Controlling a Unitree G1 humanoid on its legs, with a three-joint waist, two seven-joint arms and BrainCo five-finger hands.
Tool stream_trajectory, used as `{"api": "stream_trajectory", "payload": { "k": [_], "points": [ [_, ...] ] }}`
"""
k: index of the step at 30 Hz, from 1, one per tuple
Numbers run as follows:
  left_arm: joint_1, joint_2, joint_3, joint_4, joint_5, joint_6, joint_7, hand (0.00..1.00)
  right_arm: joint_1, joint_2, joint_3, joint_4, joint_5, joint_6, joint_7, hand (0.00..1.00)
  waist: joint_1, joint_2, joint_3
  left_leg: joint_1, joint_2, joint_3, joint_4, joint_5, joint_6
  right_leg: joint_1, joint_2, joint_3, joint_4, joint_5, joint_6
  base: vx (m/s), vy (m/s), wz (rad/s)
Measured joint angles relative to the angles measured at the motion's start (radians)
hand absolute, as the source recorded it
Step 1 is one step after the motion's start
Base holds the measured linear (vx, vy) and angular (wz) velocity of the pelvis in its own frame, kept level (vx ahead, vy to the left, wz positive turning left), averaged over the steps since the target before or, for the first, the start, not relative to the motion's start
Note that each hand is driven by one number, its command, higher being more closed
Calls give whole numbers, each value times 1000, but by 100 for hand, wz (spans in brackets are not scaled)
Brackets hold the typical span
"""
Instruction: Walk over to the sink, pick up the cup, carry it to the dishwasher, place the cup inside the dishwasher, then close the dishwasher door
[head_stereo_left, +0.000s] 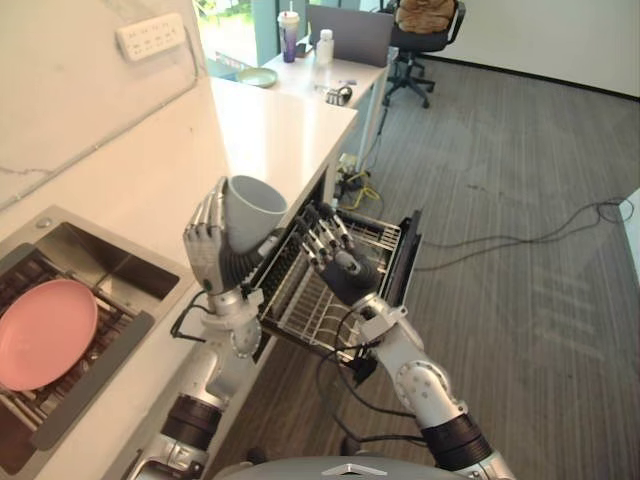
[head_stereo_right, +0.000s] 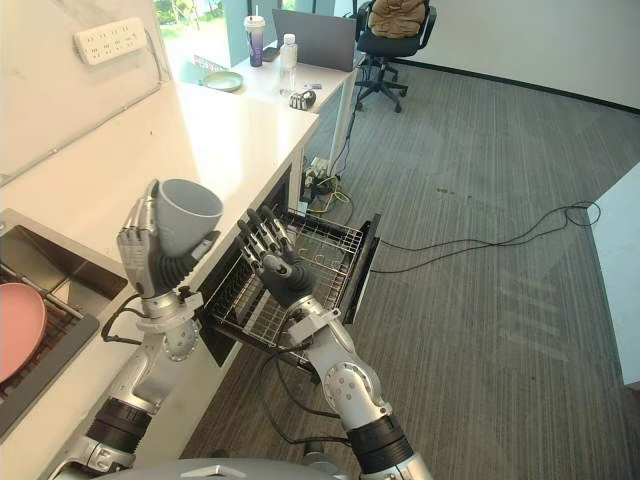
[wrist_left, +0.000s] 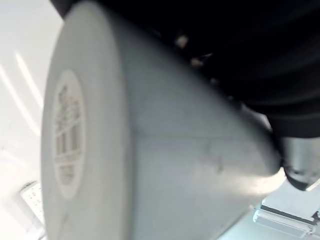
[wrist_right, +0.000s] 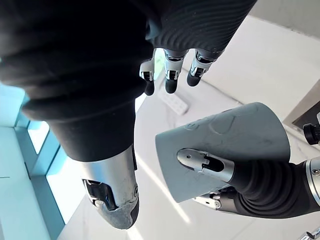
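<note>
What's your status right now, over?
Left hand shut on cup. Right hand open over pulled-out rack. Dishwasher door open, cup not yet inside.

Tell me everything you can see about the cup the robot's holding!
The cup is plain grey, smooth, wider at its open top than its bottom, with no handle showing. It is mouth up, slightly tilted, above the counter edge beside the pulled-out dishwasher rack. The left robot hand curls around its side. A printed label sits on its bottom.

Cup (head_stereo_left: 252, 212) base behind L hand (head_stereo_left: 206, 246)
</note>
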Motion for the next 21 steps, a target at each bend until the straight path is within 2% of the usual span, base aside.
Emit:
{"api": "stream_trajectory", "payload": {
  "k": [2, 8, 13, 15, 16, 21],
  "points": [
    [-2, 15, -30, 7, 0, 31, 1, 100, -17, -3, 26, 0, 0, 2, -40, 0, -4, 3, -16, 0, 0, 1, -2, 3, 1, -1, 0, 0, 0, 1, -2, -56, -1, 0],
    [-23, 30, -100, 41, 3, 79, 6, 100, -59, -11, 67, 0, 0, 18, -104, 0, -2, 13, -36, -1, 0, 1, -3, 11, 2, -8, -1, -3, 5, 3, -5, -38, 1, 0],
    [-46, 40, -156, 45, 5, 96, 1, 100, -63, -14, 79, 1, 0, 20, -149, 0, -1, 17, -44, -10, 0, -7, -3, 21, 2, -13, -4, -22, 5, 9, -7, -25, -1, 3],
    [-47, 39, -179, 45, 7, 117, -3, 100, -77, -20, 98, 5, -1, 17, -184, 0, 0, 16, -52, -11, 0, -9, -4, 24, 1, -13, -4, -27, 5, 10, -8, -17, -3, 5],
    [-47, 39, -192, 45, 9, 124, -14, 100, -98, -20, 106, 9, -1, 12, -225, 0, 0, 17, -61, -12, 0, -13, -4, 26, 1, -13, -4, -29, 5, 10, -8, -13, -7, 4],
    [-61, 37, -230, 50, 19, 137, -37, 100, -143, -19, 128, 41, -9, -4, -295, 0, 4, 18, -70, -12, -1, -21, -4, 32, 3, -13, -6, -32, 10, 11, -9, -18, 1, 3]
  ]
}}
